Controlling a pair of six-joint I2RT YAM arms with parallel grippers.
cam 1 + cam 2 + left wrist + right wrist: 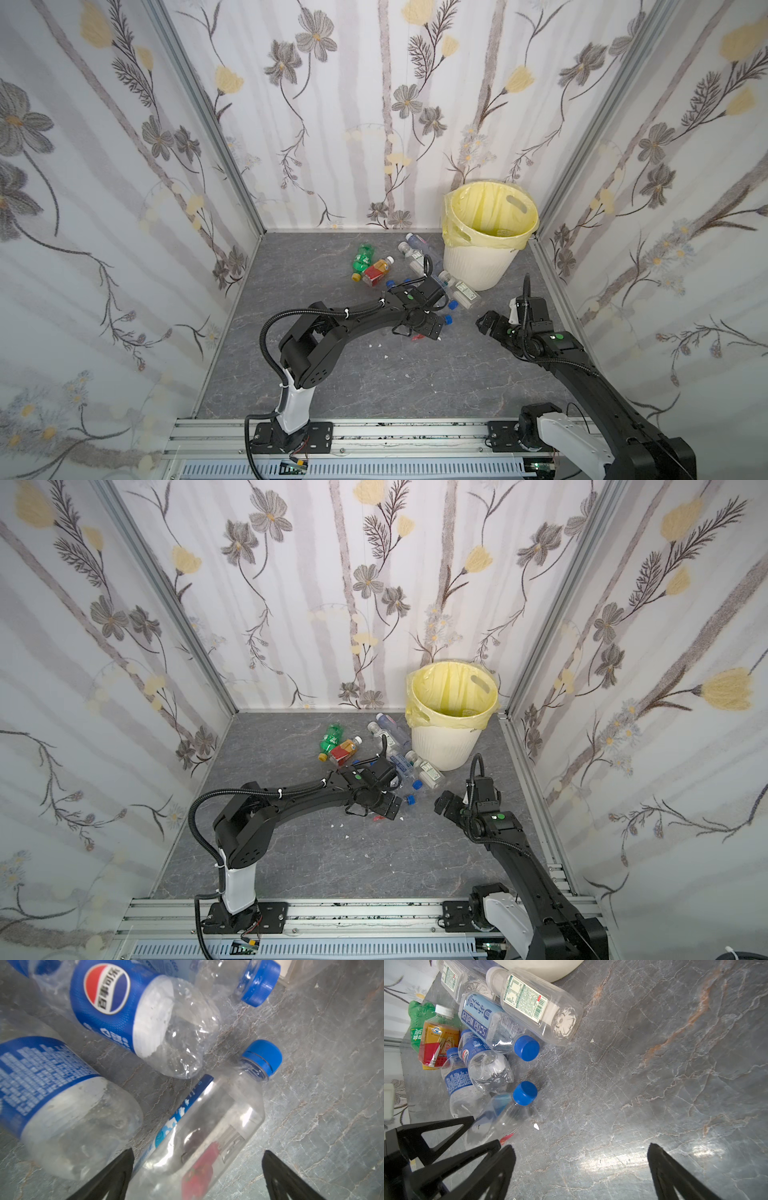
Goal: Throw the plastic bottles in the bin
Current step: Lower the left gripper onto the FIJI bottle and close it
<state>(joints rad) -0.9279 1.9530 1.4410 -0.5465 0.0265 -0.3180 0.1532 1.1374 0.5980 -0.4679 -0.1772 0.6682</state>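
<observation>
Top views both show the bin upright, the plastic bottles heaped just beside it. Our left gripper, jaws spread, straddles one blue-capped bottle on the heap's side away from the bin. We judge the grasp pending, so close, then lift. Our right gripper hangs spread, empty.

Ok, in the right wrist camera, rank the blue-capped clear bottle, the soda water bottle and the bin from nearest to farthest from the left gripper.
From the left gripper, in the right wrist view:
1. Clear bottle: lying on its side, straddled by the open jaws.
2. Soda water bottle: lying farther off, on the way to the bin.
3. Bin: standing farthest, beyond both bottles.
</observation>
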